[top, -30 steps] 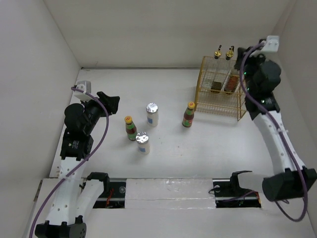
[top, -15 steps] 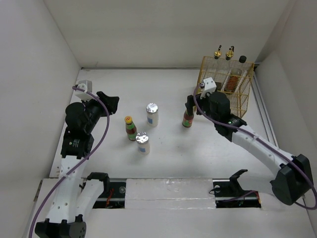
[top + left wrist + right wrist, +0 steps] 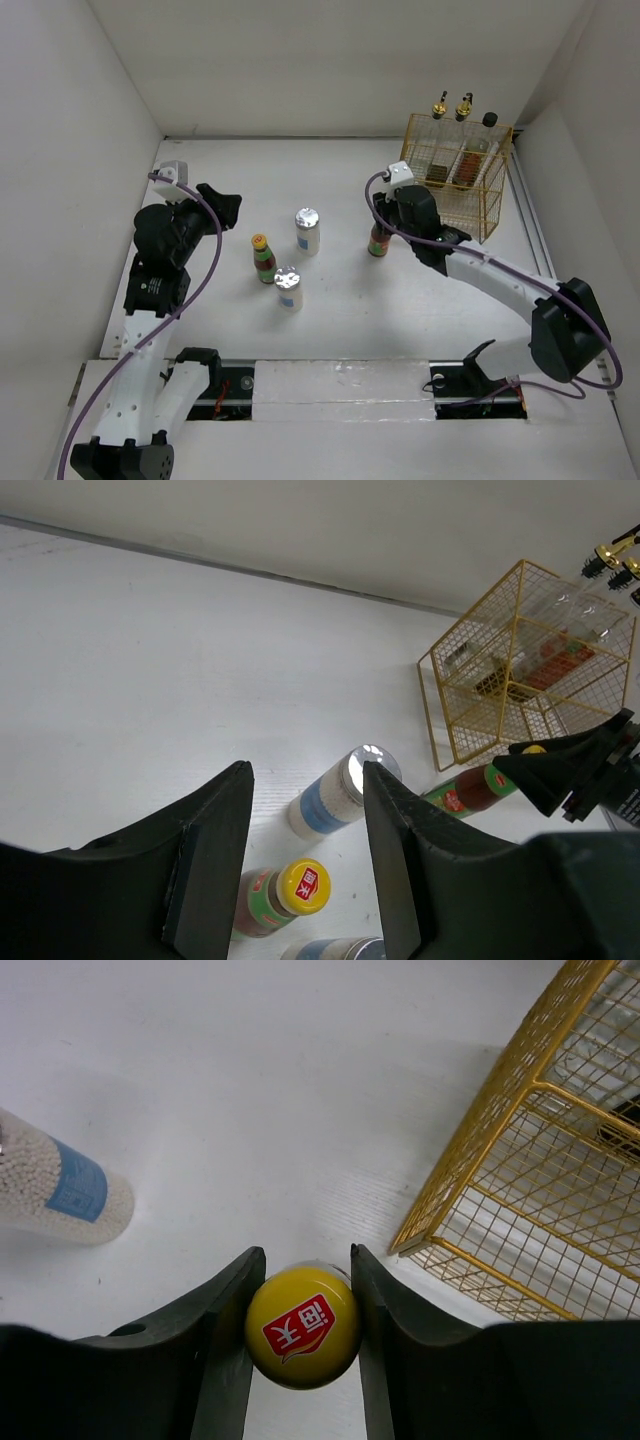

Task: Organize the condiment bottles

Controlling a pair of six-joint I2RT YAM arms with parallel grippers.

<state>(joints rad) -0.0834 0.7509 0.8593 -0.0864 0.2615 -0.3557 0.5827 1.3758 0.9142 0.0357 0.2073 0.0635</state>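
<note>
— Where's the red yellow-capped bottle (image 3: 302,1327)?
— Centre right of the overhead view, upright on the surface (image 3: 350,300), just beside the yellow wire basket (image 3: 440,195). The fingers of the right gripper (image 3: 305,1258) pinch its cap from both sides.
— And the left gripper (image 3: 307,770)?
— At the left, fingers spread, holding nothing, near the other red bottle (image 3: 264,258) and a silver-lidded jar (image 3: 308,230).

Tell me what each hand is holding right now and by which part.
The right hand grips the red bottle by its yellow cap. The left hand holds nothing.
</note>
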